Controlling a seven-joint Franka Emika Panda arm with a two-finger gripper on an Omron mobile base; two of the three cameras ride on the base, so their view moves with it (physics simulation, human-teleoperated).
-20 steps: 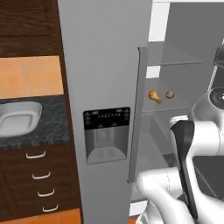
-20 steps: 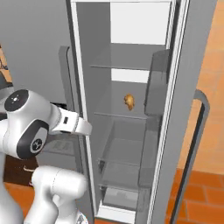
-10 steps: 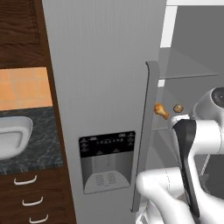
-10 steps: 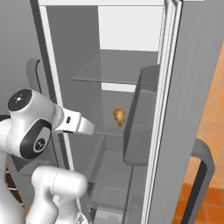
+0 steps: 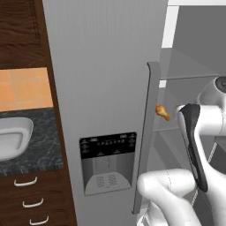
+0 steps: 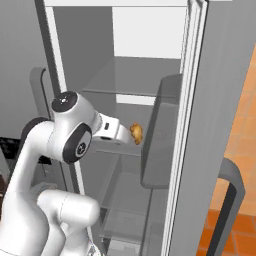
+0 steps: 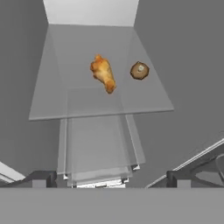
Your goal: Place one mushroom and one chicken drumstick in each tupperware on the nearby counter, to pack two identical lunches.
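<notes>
- The gripper is wide open and holds nothing.
- A chicken drumstick lies on a glass fridge shelf.
- A mushroom sits just beside it.

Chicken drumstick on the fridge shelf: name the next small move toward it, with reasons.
Probably advance the open gripper toward the chicken drumstick. It lies untouched on the glass shelf, beside a mushroom, with the fingertips well short of it.
</notes>
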